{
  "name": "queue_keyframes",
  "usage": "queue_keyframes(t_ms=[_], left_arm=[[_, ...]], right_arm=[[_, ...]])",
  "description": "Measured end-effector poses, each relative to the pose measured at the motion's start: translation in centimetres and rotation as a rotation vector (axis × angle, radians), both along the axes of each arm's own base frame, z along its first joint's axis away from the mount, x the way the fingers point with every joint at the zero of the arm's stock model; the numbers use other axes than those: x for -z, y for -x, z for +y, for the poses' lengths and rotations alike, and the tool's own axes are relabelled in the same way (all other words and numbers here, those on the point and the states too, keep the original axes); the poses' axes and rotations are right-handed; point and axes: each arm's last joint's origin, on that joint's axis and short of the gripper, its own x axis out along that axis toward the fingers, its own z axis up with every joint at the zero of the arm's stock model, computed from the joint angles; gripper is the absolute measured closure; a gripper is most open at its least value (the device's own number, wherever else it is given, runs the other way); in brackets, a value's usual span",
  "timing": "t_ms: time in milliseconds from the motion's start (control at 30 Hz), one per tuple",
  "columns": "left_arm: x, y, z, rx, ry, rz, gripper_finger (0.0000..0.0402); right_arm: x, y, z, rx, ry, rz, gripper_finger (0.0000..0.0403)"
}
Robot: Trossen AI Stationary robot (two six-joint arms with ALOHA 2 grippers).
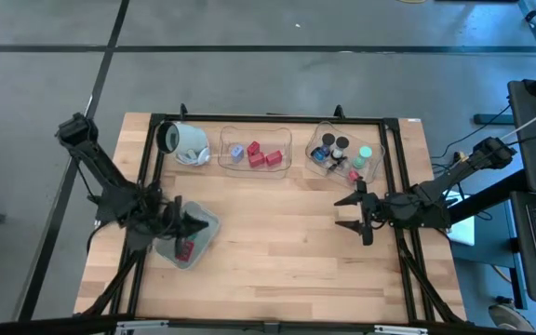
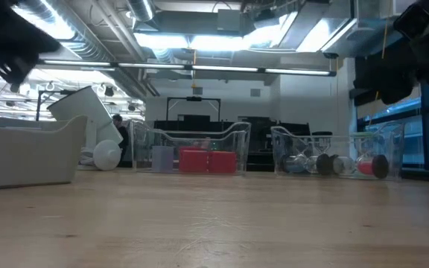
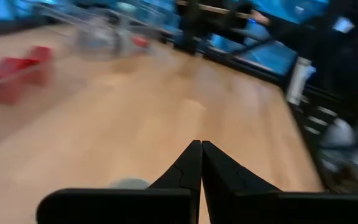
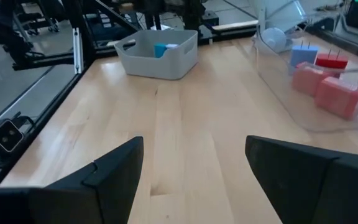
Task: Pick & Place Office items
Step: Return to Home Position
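Note:
The office items lie in three trays. Red blocks point(image 1: 261, 156) and a blue block point(image 1: 237, 152) sit in the middle clear tray point(image 1: 254, 140). Black cylinders point(image 1: 335, 144), a mint-green disc point(image 1: 366, 153) and other small pieces fill the right clear tray point(image 1: 322, 130). A red piece point(image 1: 185, 249) lies in the grey-blue tray point(image 1: 207, 223), and a blue piece point(image 4: 161, 48) shows in it in the right wrist view. My left gripper point(image 1: 194, 226) hovers over the grey-blue tray, shut and holding nothing point(image 3: 201, 152). My right gripper point(image 1: 350, 212) is open above bare table in front of the right clear tray.
A large white cylinder with a dark end point(image 1: 182, 141) lies at the far left of the table beside the middle clear tray. Bare wood point(image 1: 277, 233) stretches between the two grippers. A black frame point(image 1: 396, 177) borders the table's right and far sides.

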Motion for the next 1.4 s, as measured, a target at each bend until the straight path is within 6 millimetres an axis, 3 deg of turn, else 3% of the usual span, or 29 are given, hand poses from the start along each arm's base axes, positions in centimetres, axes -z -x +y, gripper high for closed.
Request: queue_keyframes(t_ms=[200,533,867,967,1400], left_arm=[[1.5,-1.2,3.8,-0.135,0.014,0.035,0.0399],[-0.2,-0.3,8.0,-0.194,-0.082,-0.019,0.0399],[0.6,2.7,9.7,-0.310,-0.037,-0.010,0.0398],[1.9,2.8,9.8,-0.317,-0.050,-0.013,0.0398],[1.6,2.6,9.7,-0.322,-0.128,-0.038,0.0398]], right_arm=[[-0.2,-0.1,0.0,-0.005,0.008,-0.021,0.0117],[-0.2,-0.1,0.0,-0.004,0.003,-0.020,0.0117],[-0.2,-0.1,0.0,0.002,0.013,-0.022,0.0118],[-0.2,-0.1,-0.1,0.027,0.017,-0.025,0.0118],[2.6,0.6,-0.6,0.055,-0.016,-0.049,0.0118]])
